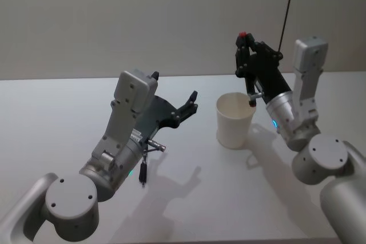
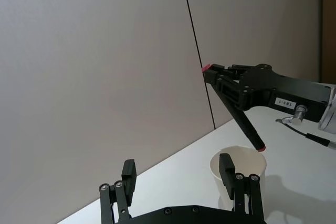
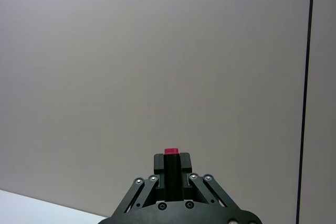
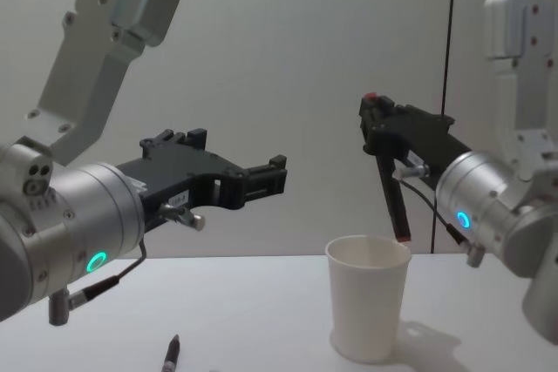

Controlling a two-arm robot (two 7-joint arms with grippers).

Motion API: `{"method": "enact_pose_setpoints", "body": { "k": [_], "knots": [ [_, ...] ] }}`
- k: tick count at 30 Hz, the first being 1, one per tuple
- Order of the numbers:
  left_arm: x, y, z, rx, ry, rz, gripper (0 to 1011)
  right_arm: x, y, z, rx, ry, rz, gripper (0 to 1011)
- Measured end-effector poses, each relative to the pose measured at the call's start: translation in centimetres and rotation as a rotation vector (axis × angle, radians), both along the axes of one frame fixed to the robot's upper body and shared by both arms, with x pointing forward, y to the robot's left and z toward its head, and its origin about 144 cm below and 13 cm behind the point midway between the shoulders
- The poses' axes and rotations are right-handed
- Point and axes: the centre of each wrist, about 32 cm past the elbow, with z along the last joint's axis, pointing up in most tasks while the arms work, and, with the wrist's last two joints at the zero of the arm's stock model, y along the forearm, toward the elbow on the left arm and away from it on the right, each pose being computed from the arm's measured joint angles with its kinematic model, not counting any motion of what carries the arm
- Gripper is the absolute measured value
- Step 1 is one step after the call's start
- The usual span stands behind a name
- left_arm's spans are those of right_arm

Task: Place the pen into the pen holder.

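My right gripper [image 1: 245,47] is shut on the upper end of a black pen [image 4: 392,198] with red tips. The pen hangs nearly upright, slightly tilted. Its lower tip hovers just above the right side of the rim of the pen holder [image 1: 234,121], a white paper cup standing upright on the table [image 4: 366,298]. From the left wrist view, the pen [image 2: 236,114] slants down toward the cup [image 2: 239,163]. My left gripper [image 1: 191,104] is open and empty, held above the table to the left of the cup [image 4: 277,176].
A second dark pen [image 4: 171,353] lies on the white table [image 1: 189,198] near my left arm [image 1: 141,174]. A thin black cable [image 1: 289,4] runs down the grey wall behind the right arm.
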Motion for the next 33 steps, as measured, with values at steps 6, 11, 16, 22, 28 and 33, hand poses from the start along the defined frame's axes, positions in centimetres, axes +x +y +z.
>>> {"method": "enact_pose_setpoints", "body": {
  "k": [6,11,16,22,28,33],
  "knots": [
    [0.0,0.0,0.0,0.000,0.000,0.000,1004,0.8,0.6,-0.5,0.002,0.004,-0.001,159],
    [0.0,0.0,0.0,0.000,0.000,0.000,1004,1.5,1.0,-1.1,0.001,0.000,-0.004,159],
    [0.0,0.0,0.0,0.000,0.000,0.000,1004,1.9,1.3,-1.8,0.001,-0.003,-0.005,159],
    [0.0,0.0,0.0,0.000,0.000,0.000,1004,2.3,1.6,-2.7,0.002,-0.003,-0.002,159],
    [0.0,0.0,0.0,0.000,0.000,0.000,1004,2.5,1.8,-3.4,0.009,-0.006,0.001,159],
    [0.0,0.0,0.0,0.000,0.000,0.000,1004,2.4,1.8,-4.0,0.014,-0.003,0.001,159]
  ]
}}
